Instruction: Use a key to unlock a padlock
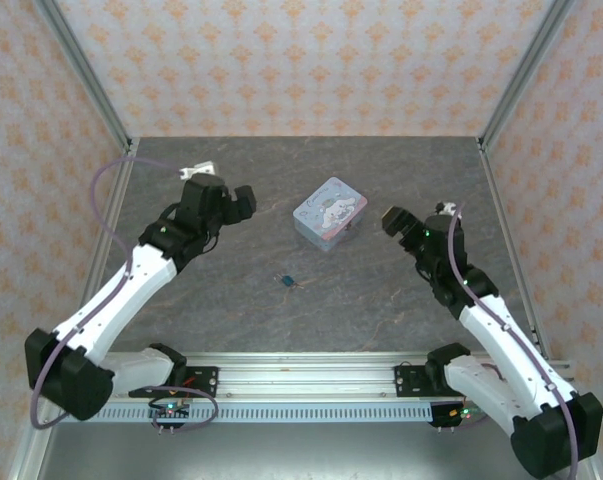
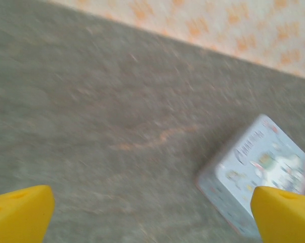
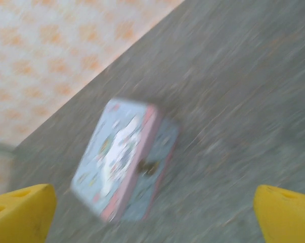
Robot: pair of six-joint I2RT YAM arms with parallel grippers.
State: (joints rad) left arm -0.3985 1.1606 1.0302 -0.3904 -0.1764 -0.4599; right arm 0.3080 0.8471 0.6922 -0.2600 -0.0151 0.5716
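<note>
Looking from the top, table: a grey stone-look table top (image 1: 211,300) with orange-patterned walls (image 1: 281,60) around it.
Top view, padlock: the tiny teal-blue metal padlock (image 1: 286,279) lies flat on the table near the middle, closer to the arm bases than the tin is.
Top view, key: the tiny thin dark metal key (image 1: 300,284) lies just beside the padlock, on its right. It is too small to tell if they touch.
Top view, tin: the pale blue rectangular tin box (image 1: 329,213) with a cartoon picture sits behind the padlock, apart from it.
Top view, pincers: the left pincer (image 1: 243,200) is left of the tin and the right pincer (image 1: 394,222) is right of it. Both are well away from the padlock.
Left wrist view: the left pincer (image 2: 152,217) has its yellow tips spread wide, with nothing between them. The blurry tin box (image 2: 263,172) lies near the right tip.
Right wrist view: the right pincer (image 3: 152,215) is spread wide too and grips nothing. The blurry tin box (image 3: 124,159) lies ahead, nearer the left tip.
</note>
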